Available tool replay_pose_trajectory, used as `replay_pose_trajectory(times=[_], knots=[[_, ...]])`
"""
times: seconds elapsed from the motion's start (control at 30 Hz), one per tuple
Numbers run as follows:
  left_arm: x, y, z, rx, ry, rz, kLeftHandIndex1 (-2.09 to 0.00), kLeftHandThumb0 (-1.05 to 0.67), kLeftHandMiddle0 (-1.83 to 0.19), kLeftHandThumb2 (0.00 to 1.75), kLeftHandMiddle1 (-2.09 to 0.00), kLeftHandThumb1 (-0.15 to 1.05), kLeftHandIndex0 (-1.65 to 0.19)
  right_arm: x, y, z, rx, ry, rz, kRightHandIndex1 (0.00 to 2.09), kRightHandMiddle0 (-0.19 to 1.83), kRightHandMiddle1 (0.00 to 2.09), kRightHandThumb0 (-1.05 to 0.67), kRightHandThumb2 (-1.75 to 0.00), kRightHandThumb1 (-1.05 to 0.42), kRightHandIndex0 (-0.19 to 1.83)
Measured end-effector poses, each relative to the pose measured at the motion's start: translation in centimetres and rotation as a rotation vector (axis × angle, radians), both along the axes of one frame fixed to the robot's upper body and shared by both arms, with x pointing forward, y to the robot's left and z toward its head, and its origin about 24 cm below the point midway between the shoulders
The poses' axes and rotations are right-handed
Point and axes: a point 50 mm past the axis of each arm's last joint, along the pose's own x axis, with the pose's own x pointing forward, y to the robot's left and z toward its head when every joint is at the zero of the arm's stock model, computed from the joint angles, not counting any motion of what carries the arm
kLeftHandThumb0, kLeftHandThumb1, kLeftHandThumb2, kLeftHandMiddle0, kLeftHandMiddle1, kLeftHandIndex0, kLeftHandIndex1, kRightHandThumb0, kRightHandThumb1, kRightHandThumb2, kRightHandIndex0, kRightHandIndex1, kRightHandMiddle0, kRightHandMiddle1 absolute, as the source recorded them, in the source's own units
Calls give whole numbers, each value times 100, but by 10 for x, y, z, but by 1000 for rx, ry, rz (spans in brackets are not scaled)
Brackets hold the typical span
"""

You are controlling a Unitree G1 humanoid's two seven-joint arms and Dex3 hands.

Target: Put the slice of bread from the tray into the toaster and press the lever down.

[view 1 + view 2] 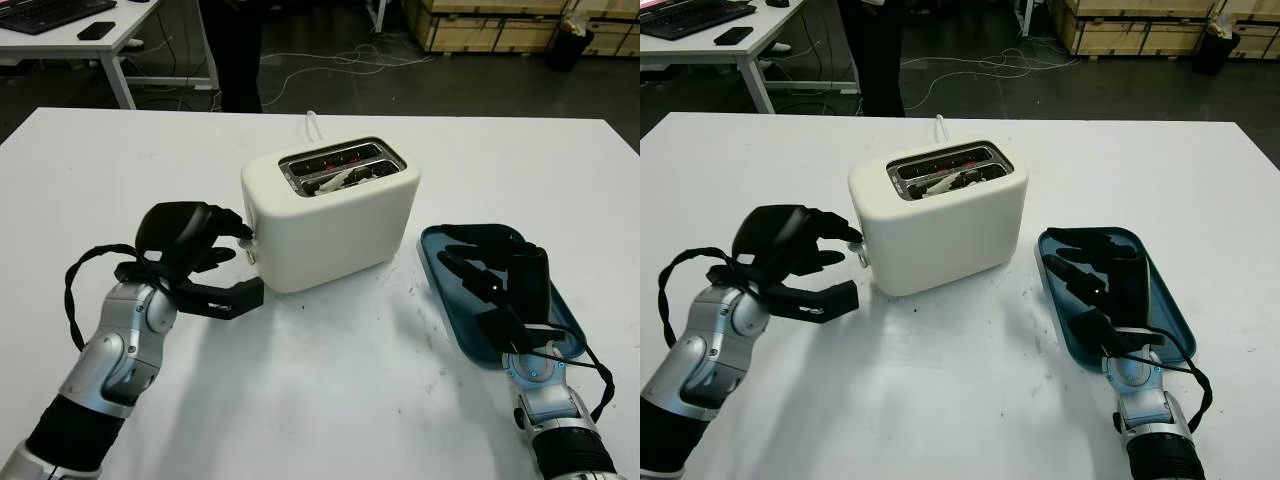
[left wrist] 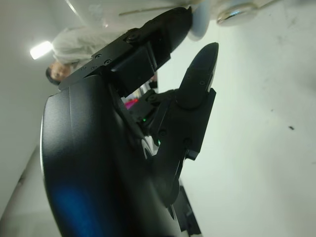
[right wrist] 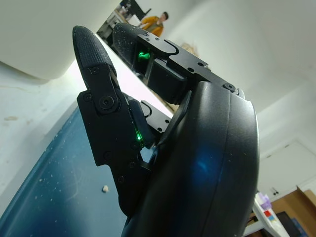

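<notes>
A cream two-slot toaster [image 1: 335,225] stands mid-table, with the bread slice [image 1: 345,178] down inside its nearer slot. My left hand [image 1: 235,262] is at the toaster's left end. Its fingertips [image 2: 173,22] touch the small white lever knob [image 2: 200,22] from above, and its thumb reaches along the table below. That hand holds nothing and is open. The blue tray [image 1: 436,290] lies to the right of the toaster. My right hand [image 1: 470,262] hovers open over it, and the tray floor [image 3: 59,187] carries only a crumb.
A person [image 1: 235,50] stands beyond the table's far edge. The toaster's white cord [image 1: 313,125] runs off the back. A desk with a keyboard [image 1: 60,20] is at the far left and wooden crates [image 1: 500,20] at the far right.
</notes>
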Motion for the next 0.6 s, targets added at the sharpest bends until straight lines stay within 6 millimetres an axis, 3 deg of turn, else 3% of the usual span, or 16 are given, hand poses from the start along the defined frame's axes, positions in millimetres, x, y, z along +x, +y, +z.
replay_pose_trajectory(times=[0.27, 0.6], knots=[[-3, 0, 16, -33, -88, -8, -1, -24, -105, 0, -87, 79, -128, 6, -1, 9, -16, -27, 4, 3, 109, 0, -64, 0, -81, 120], [-5, -1, 18, -53, -108, -15, 0, -30, -98, 0, -76, 77, -118, 9, 0, 11, -16, -24, 35, 3, 110, 0, -65, 0, -80, 122]])
